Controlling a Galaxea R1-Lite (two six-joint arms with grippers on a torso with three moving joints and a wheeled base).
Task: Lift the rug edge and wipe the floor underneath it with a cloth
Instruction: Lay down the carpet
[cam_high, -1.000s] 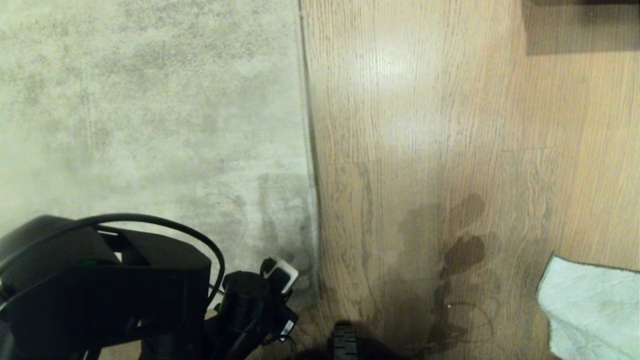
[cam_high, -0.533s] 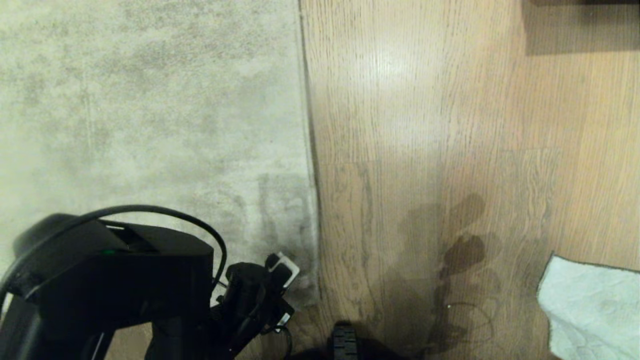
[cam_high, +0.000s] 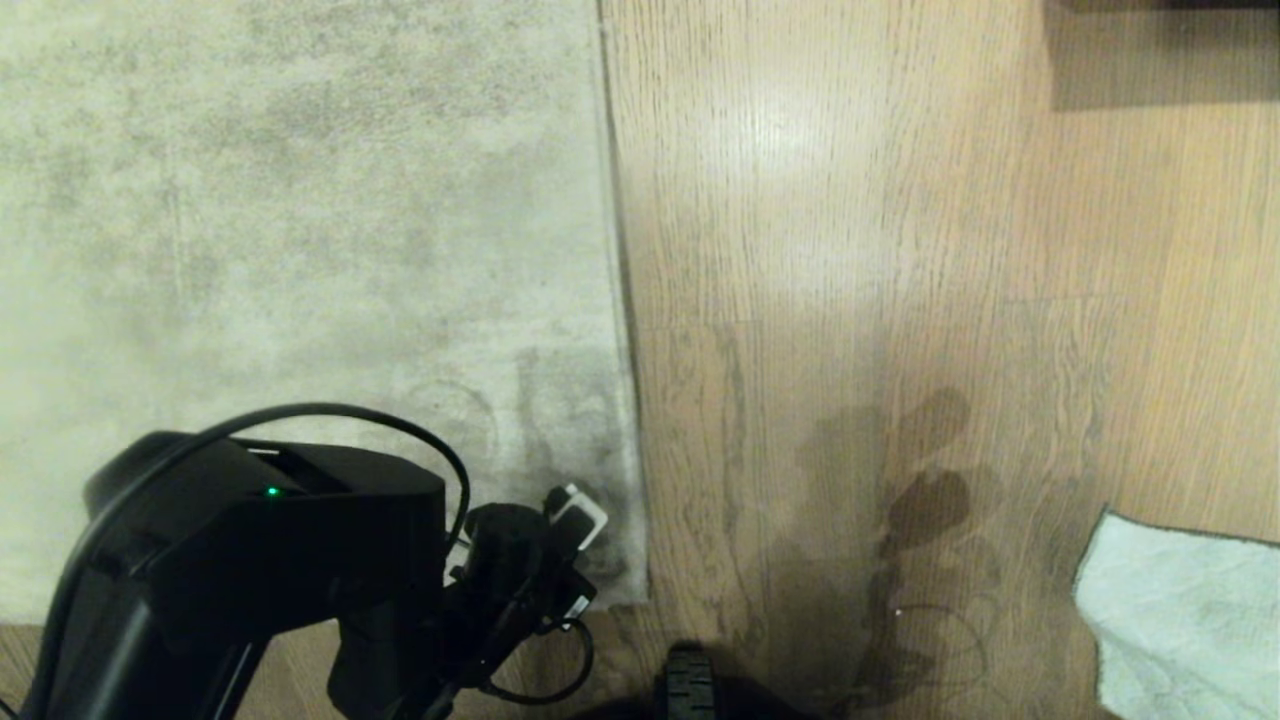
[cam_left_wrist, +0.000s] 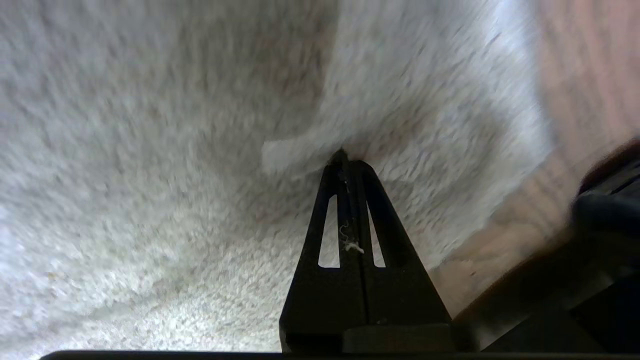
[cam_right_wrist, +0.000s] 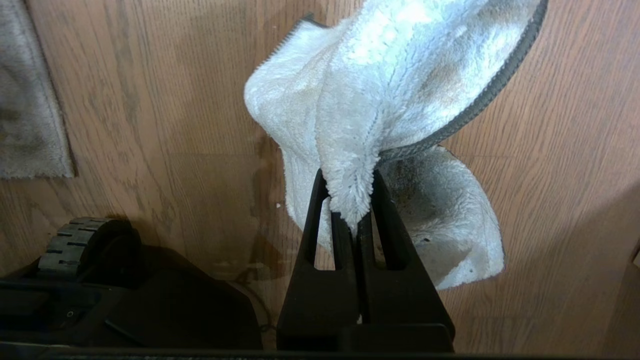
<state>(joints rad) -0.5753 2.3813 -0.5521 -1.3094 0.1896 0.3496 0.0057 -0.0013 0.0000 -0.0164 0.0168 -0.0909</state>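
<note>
The mottled grey-beige rug (cam_high: 300, 200) lies flat on the left, its rug edge (cam_high: 622, 300) running straight down to a corner (cam_high: 636, 590). Light brown plank floor (cam_high: 850, 250) fills the right. My left arm (cam_high: 300, 560) hangs over the rug's near corner. In the left wrist view my left gripper (cam_left_wrist: 345, 160) is shut, with its tips pressed into the pile of the rug (cam_left_wrist: 150, 200) and a loose fibre on them. My right gripper (cam_right_wrist: 350, 200) is shut on a fold of the pale blue-green cloth (cam_right_wrist: 380, 75), which hangs over the floor at the near right (cam_high: 1180, 620).
Part of my own dark base (cam_high: 690, 690) with a ribbed wheel (cam_right_wrist: 65, 245) sits at the near edge between rug and cloth. A dark piece of furniture with its shadow (cam_high: 1160, 50) stands at the far right. A cable (cam_high: 400, 440) loops over the left arm.
My left arm has shifted to the right and farther out over the rug's near corner, uncovering a strip of floor at the near left. The cloth has stayed in place.
</note>
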